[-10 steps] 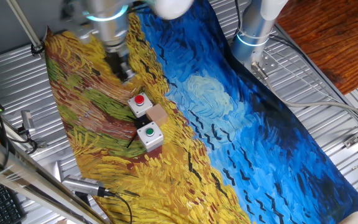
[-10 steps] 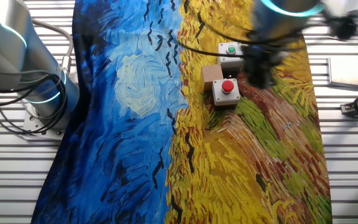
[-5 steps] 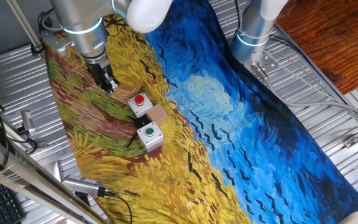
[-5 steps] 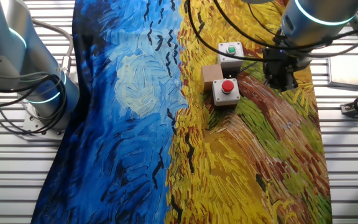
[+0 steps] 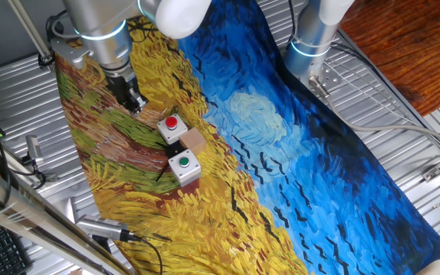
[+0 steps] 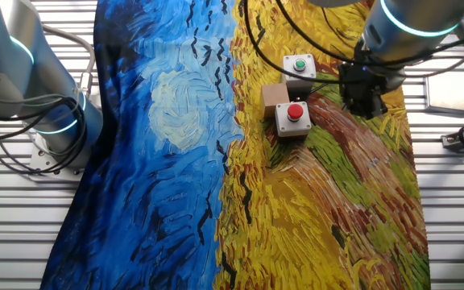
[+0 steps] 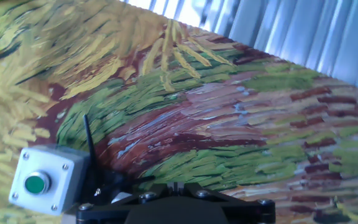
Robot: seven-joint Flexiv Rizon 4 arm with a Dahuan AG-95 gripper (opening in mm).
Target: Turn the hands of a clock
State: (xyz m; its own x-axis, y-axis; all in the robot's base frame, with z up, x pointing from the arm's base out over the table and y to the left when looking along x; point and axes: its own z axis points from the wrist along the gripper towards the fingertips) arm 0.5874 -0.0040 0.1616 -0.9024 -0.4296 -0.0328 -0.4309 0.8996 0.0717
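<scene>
No clock face shows in any view. A small tan block (image 5: pixel 195 140) sits between a red-button box (image 5: pixel 173 126) and a green-button box (image 5: pixel 183 164); I cannot tell what the block is. They also show in the other fixed view: block (image 6: pixel 275 95), red box (image 6: pixel 294 114), green box (image 6: pixel 300 64). A thin black rod (image 7: pixel 89 142) lies beside the green box (image 7: pixel 42 180). My gripper (image 5: pixel 132 99) hangs over the yellow-green cloth, left of the red box and apart from it, and shows again in the other fixed view (image 6: pixel 363 101). Its jaws (image 7: pixel 176 185) look shut and empty.
A painted cloth (image 5: pixel 281 153) covers the ribbed metal table (image 5: pixel 403 145). A second arm's base (image 5: pixel 312 38) stands at the cloth's far edge. A silver tool (image 5: pixel 101 228) with a cable lies at the cloth's near left corner.
Over the last second my gripper moved away from the red-button box, toward the cloth's outer edge. In the last half second it has barely moved. The boxes and block stayed put.
</scene>
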